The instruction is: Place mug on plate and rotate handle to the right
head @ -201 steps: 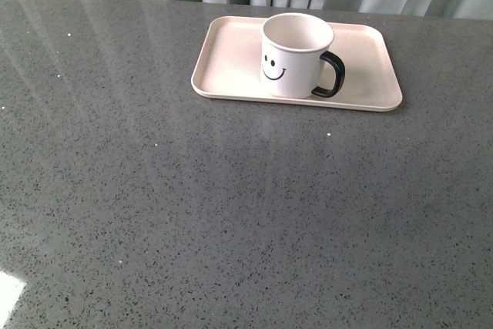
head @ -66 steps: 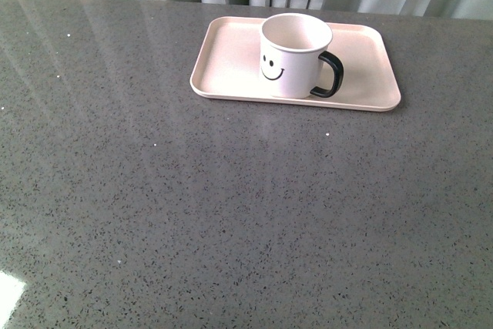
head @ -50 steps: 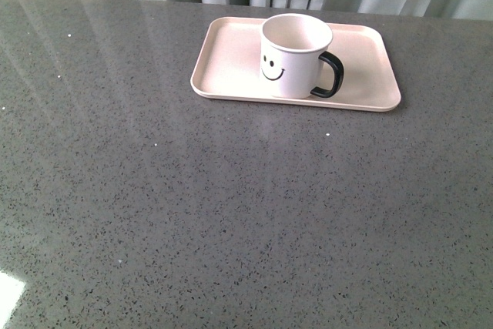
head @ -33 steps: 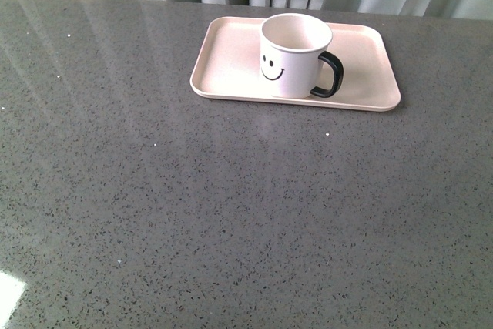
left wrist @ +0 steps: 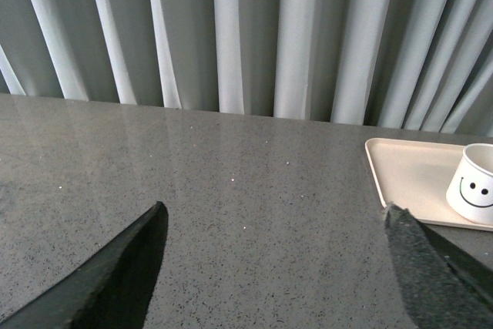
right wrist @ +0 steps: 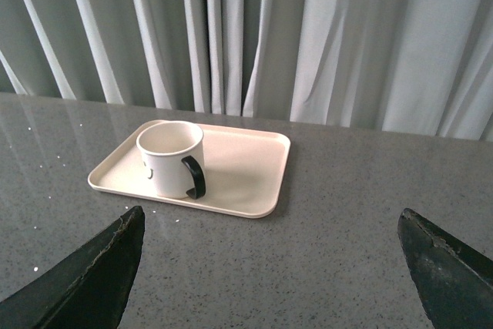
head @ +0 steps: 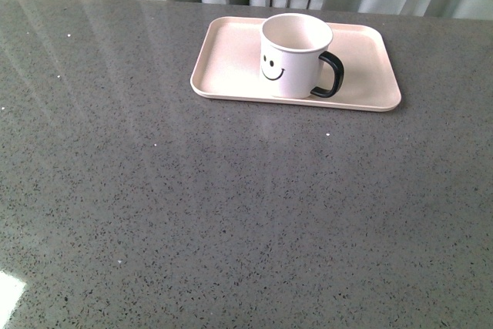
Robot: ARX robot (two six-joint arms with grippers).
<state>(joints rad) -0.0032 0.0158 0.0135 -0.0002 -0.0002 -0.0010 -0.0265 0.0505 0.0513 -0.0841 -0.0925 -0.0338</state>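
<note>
The mug (head: 291, 59) is standing upright on the plate (head: 370, 75) at the far side of the bench (head: 231, 213), its handle (head: 333, 75) pointing right. The left pincer (left wrist: 273, 213) and right pincer (right wrist: 269, 213) are both gaping wide, gripping nothing and touching nothing.

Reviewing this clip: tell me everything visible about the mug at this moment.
The mug is a white, glossy, ceramic-looking cylinder with a black smiley face printed on the side toward the front camera and a black C-shaped handle pointing to the robot's right. It stands upright, looking empty inside, on the pale pink plate, near the plate's front edge and roughly midway along it. Only the plate touches it.
</note>
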